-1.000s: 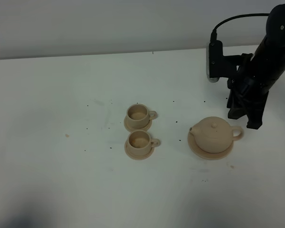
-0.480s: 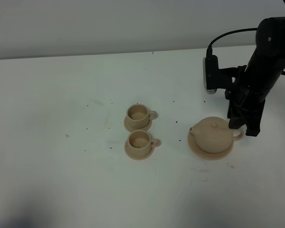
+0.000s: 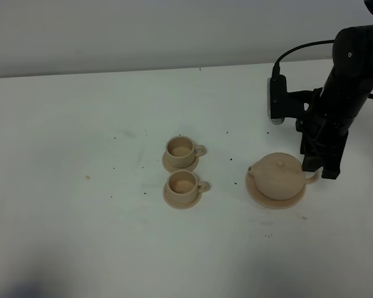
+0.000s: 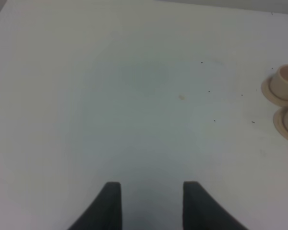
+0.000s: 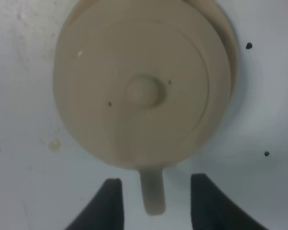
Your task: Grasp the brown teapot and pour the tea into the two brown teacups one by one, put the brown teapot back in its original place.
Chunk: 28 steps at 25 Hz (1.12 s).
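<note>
Right gripper [image 3: 321,166] jaws gape open, empty, either side of the loop handle [image 5: 152,194] of the squat tan ceramic teapot [image 5: 144,91]. I'd centre up on the handle, then squeeze firmly.

Pale tan teapot [image 3: 277,177], teacups [image 3: 181,149], plate [image 3: 262,197]; white table [image 3: 81,124], dark specks [image 3: 227,132]; black right gripper [image 3: 321,169].

Lab setting: white table [image 3: 81,236], grey wall [image 3: 112,31].
</note>
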Available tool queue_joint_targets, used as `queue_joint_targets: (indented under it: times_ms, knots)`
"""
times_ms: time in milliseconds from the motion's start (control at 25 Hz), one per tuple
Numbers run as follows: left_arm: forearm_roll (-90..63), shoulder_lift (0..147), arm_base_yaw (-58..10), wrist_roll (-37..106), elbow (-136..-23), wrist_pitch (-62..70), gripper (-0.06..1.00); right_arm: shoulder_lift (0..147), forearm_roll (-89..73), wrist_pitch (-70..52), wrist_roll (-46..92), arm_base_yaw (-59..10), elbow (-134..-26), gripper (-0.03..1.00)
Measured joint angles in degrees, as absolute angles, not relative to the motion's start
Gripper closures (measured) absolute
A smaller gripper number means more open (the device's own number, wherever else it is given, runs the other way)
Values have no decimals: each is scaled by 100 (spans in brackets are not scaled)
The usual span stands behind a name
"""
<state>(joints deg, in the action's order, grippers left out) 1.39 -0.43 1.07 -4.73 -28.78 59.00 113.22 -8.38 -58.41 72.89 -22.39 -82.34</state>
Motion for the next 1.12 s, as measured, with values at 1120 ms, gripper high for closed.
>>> queue_joint_targets:
  times_ms: [1120]
  knots:
    - [134, -43, 107, -473, -2878, 5900, 62, 11668, -355, -5727, 6908, -2412, -8240, 61]
